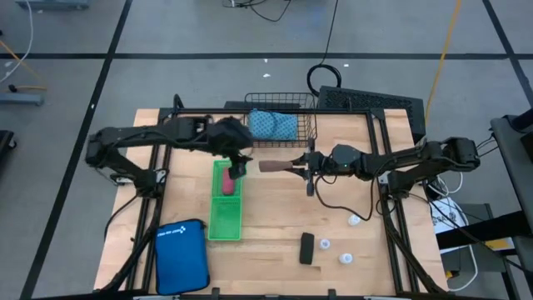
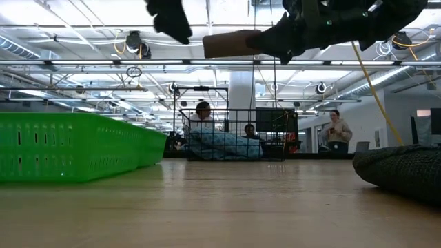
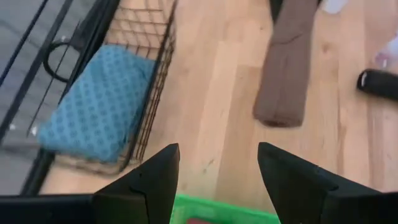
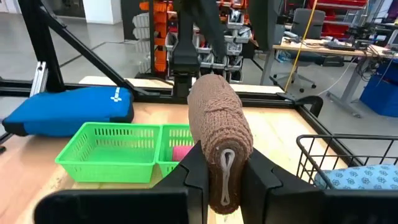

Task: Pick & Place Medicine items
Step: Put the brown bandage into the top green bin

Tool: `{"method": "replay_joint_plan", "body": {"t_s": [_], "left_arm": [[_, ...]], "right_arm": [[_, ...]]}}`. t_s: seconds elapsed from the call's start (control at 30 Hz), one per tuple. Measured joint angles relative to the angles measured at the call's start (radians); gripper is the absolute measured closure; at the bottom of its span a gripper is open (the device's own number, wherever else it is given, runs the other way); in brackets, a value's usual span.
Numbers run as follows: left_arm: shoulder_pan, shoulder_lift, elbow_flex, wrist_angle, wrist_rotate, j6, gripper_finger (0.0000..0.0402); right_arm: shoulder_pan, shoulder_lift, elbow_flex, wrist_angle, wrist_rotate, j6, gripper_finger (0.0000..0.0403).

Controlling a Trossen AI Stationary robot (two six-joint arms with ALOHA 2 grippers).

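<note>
Wooden table [image 1: 275,208] bears green basket [image 1: 226,218]; people sit beyond.

The room was an open workshop with a grey floor [image 1: 166,33] marked by dark lines, ceiling strip lights [image 2: 83,65], desks [image 4: 329,46] and seated people [image 2: 203,114].

Left pincer [image 1: 239,171] open, right pincer [image 1: 293,166] clamped.

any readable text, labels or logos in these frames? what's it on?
No text can be read in any view.
Blue zip pouch: white logo with lettering, too small to read in the high view; in the right wrist view only a white mark shows.
Brown roll in the right gripper: no label visible.
</note>
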State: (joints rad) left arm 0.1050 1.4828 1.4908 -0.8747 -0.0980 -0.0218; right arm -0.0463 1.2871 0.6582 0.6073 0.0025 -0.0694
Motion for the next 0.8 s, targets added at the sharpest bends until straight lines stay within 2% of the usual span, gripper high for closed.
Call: {"method": "replay_joint_plan", "body": {"t_s": [0.17, 0.43, 0.8], "left_arm": [[-0.036, 0.13, 0.117, 0.003, 0.001, 0.113, 0.0174], [-0.056, 0.232, 0.14, 0.039, 0.002, 0.159, 0.0174], [-0.066, 0.224, 0.14, 0.107, 0.014, 0.196, 0.0174]], "right_arm": [[0.001, 0.001, 0.0, -0.011, 0.0, 0.005, 0.0366], [0.001, 0.003, -0.002, -0.037, 0.0, 0.005, 0.0366], [0.0, -0.001, 0.001, -0.042, 0.003, 0.004, 0.0366]]}}
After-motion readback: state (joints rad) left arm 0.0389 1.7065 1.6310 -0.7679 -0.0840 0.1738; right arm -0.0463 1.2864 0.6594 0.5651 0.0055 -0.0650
